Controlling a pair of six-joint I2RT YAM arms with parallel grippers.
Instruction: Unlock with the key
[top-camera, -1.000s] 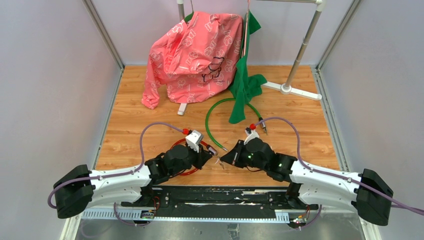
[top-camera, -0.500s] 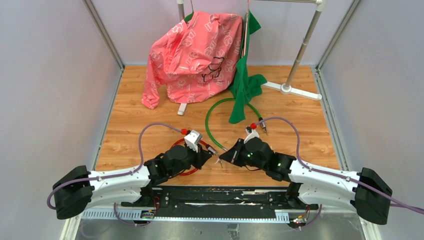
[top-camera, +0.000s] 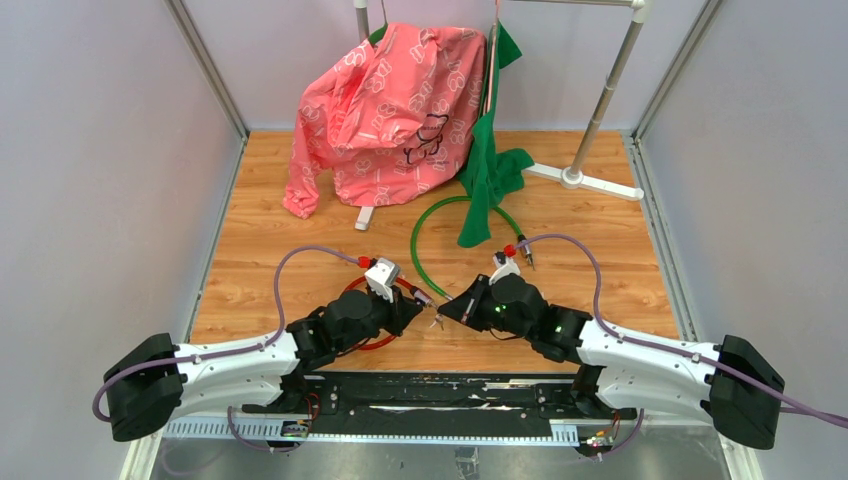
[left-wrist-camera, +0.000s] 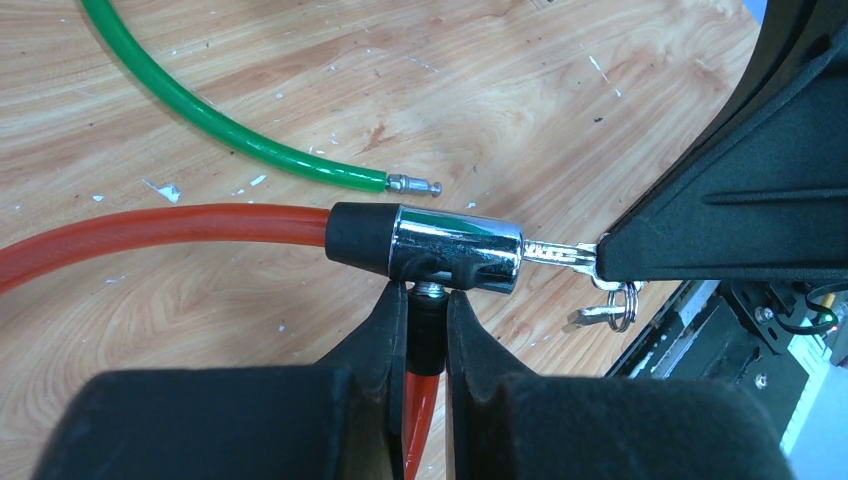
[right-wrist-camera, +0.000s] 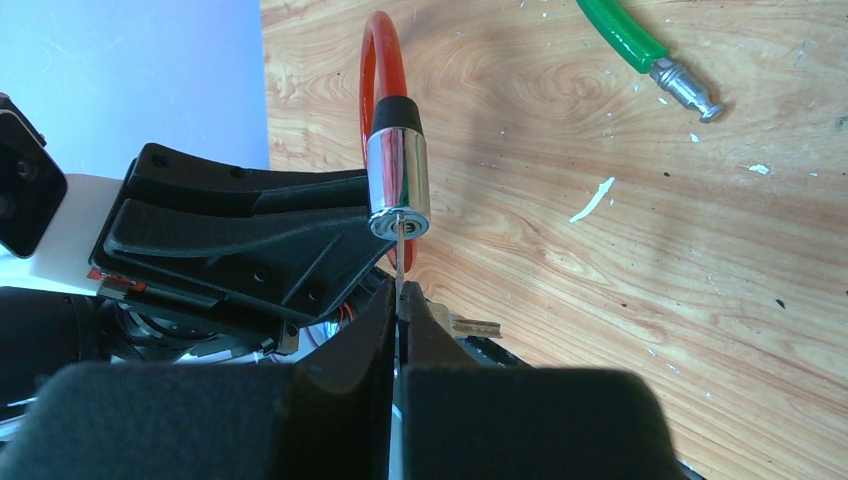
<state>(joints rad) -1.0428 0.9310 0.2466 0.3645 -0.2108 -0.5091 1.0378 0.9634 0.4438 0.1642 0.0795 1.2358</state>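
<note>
The left claw (left-wrist-camera: 427, 300) pinches the red cable lock (left-wrist-camera: 160, 232) under its shiny silver barrel (left-wrist-camera: 455, 250). The right claw (right-wrist-camera: 398, 300) squeezes the small silver key (right-wrist-camera: 400, 252), poked into the barrel.

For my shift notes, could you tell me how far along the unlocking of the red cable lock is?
Done: the left gripper grips the red cable lock just under its chrome cylinder, and the right gripper holds the key with its blade in the keyhole, part showing. In hand: probably seating the key. Left: turning it and pulling the cable end free.
</note>
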